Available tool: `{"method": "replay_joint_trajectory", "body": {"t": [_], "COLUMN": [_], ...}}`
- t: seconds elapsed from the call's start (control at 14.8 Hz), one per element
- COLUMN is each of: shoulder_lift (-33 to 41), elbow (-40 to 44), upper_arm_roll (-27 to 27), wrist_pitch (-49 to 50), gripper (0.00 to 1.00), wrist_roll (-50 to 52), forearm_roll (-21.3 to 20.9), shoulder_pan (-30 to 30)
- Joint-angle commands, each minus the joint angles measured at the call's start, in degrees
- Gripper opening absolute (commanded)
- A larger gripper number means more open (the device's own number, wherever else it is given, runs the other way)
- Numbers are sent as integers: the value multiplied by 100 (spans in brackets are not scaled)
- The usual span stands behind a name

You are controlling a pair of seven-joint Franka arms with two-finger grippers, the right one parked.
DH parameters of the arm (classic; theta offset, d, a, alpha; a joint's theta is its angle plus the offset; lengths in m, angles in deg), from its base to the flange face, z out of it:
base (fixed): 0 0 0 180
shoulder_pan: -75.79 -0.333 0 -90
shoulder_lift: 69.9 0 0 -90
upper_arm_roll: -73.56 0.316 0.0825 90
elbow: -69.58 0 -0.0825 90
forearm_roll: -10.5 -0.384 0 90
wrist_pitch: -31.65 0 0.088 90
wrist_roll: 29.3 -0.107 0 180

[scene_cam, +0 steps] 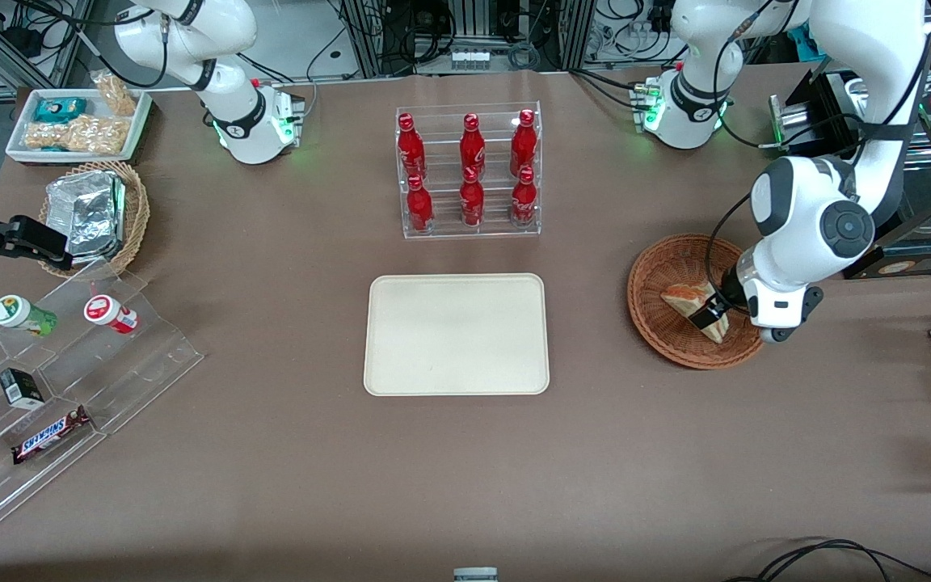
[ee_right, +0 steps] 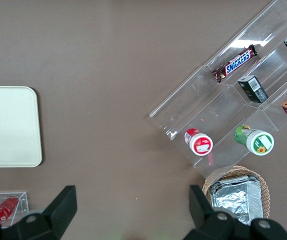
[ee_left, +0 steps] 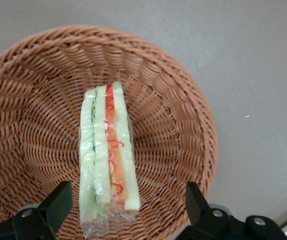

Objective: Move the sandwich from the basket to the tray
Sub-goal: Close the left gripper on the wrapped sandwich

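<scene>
The sandwich [scene_cam: 685, 298], a plastic-wrapped wedge with pale bread and red-orange and green filling, stands on its edge in the reddish-brown wicker basket [scene_cam: 653, 271] toward the working arm's end of the table. My gripper [scene_cam: 714, 314] hangs low over the basket, open. In the left wrist view the sandwich [ee_left: 108, 150] lies between the two black fingers [ee_left: 59, 200], with a gap on each side and neither pad touching it; the basket's weave [ee_left: 178, 95] surrounds it. The cream tray [scene_cam: 456, 333] sits bare at the table's middle, beside the basket.
A clear rack of red bottles [scene_cam: 469, 170] stands farther from the front camera than the tray. Toward the parked arm's end are a stepped acrylic stand with snacks [scene_cam: 69, 380], a tan basket of foil packets [scene_cam: 98, 214] and a white snack tray [scene_cam: 77, 121].
</scene>
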Motion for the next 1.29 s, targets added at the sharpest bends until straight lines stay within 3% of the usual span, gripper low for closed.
{"method": "replay_joint_trajectory", "body": {"t": [0.0, 0.27, 0.41, 0.54, 0.75, 1.02, 1.22], "shoulder_lift": [-84, -347, -366, -305, -173, 713, 1014], "elbow": [-176, -185, -228, -237, -194, -71, 367], "upper_arm_roll": [4, 13, 13, 13, 13, 4, -249], "wrist_pitch": [-243, -322, -305, -261, 124, 1108, 1829], "gripper": [100, 99, 50, 13, 8, 7, 9], "wrist_roll": [140, 430, 439, 422, 142, -228, -413], "forearm_roll": [65, 65, 65, 56, 12, -14, -32], "shoulder_pan": [14, 22, 22, 22, 14, 31, 521]}}
